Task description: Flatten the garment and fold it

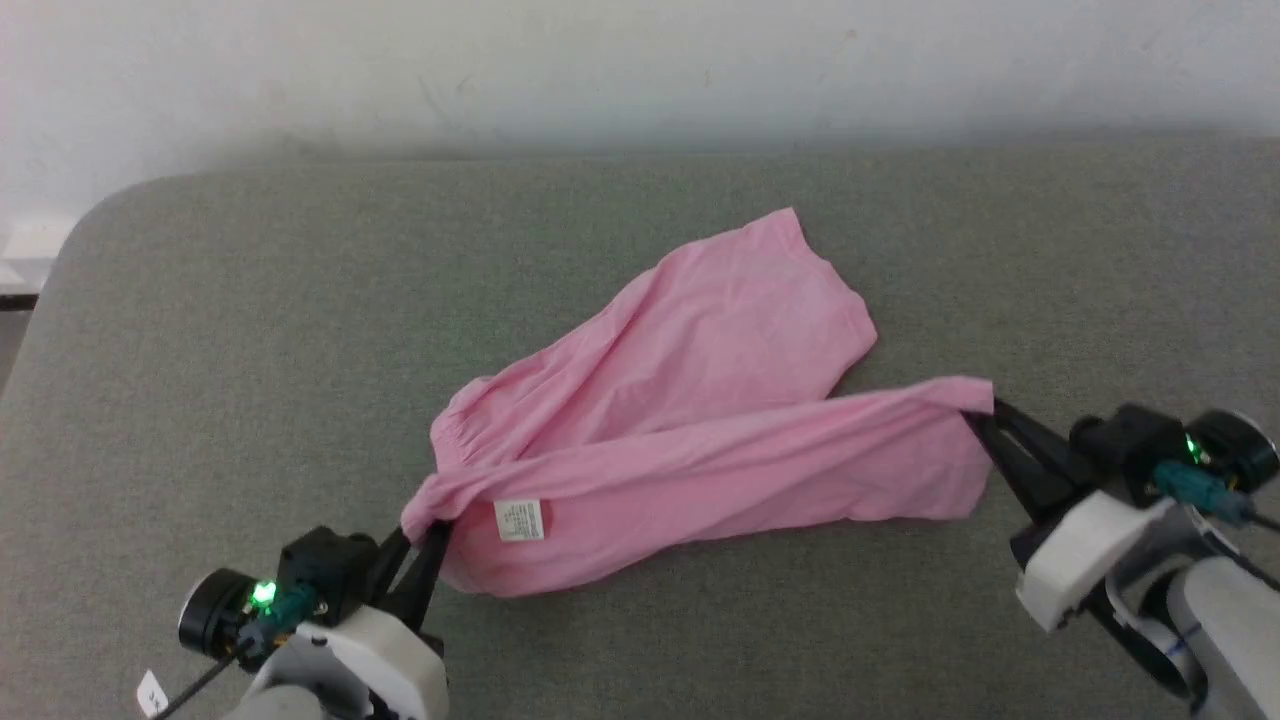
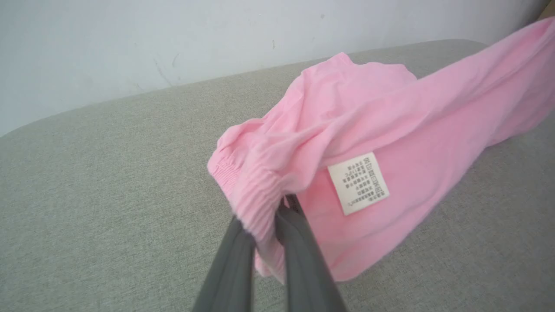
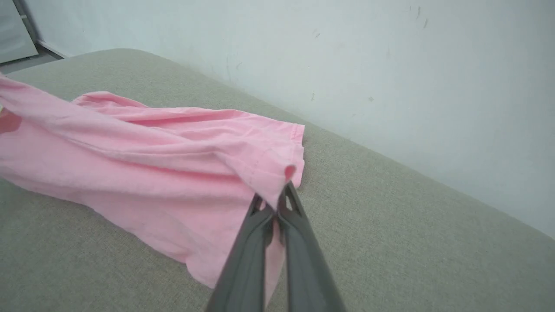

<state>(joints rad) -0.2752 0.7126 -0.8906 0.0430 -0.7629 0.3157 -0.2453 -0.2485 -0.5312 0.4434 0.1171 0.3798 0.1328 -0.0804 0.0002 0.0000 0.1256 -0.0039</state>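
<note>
The garment [image 1: 690,400], light pink shorts, lies partly raised on the grey padded surface, stretched between my two grippers. My left gripper [image 1: 425,535] is shut on the gathered waistband [image 2: 256,190] at the lower left; a white printed label [image 2: 358,183] shows just beside the grip. My right gripper [image 1: 985,420] is shut on a leg hem corner [image 3: 277,182] at the right. The near edge runs taut between the two grips, while the other leg [image 1: 760,290] rests flat on the surface toward the wall.
The grey fabric surface [image 1: 250,330] extends wide to the left and in front of the garment. Its rounded corner [image 1: 90,215] is at the far left. A pale wall [image 1: 640,70] stands right behind its far edge.
</note>
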